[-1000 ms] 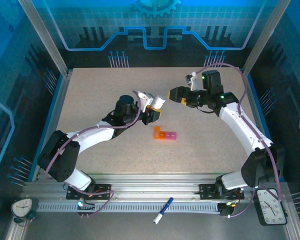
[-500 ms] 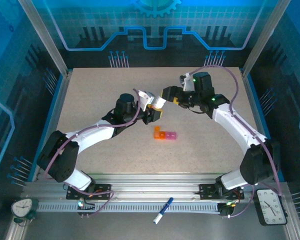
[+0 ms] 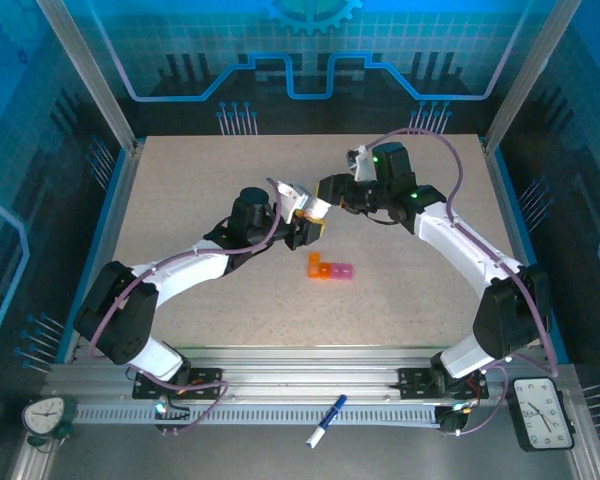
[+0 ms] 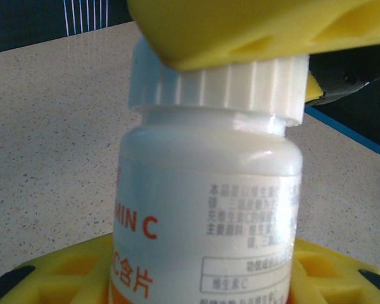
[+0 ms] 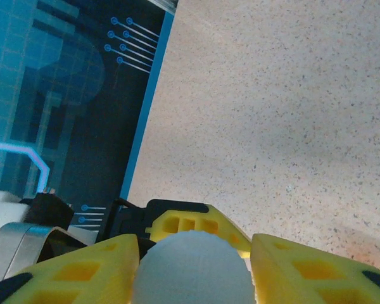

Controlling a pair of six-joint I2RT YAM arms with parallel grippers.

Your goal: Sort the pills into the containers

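A white vitamin bottle (image 3: 317, 209) with an orange lower part is held tilted above the table, and my left gripper (image 3: 305, 224) is shut on its body (image 4: 209, 215). My right gripper (image 3: 329, 191) has come in from the right and is shut on the ribbed white cap (image 5: 193, 269). One of its yellow fingers (image 4: 253, 25) lies over the cap (image 4: 215, 88). The containers (image 3: 330, 269), a short orange and pink strip of cells, lie on the table just below the bottle, apart from both grippers. The pills are out of view.
The speckled table (image 3: 180, 190) has blue side rims and a dark back wall. A blue and white pen (image 3: 325, 420) lies on the front rail. Small clocks stand at the front left (image 3: 44, 415) and front right (image 3: 540, 411).
My right arm has swung left to the bottle, and its jaws have closed round the cap. The left arm and the bottle have stayed in place.
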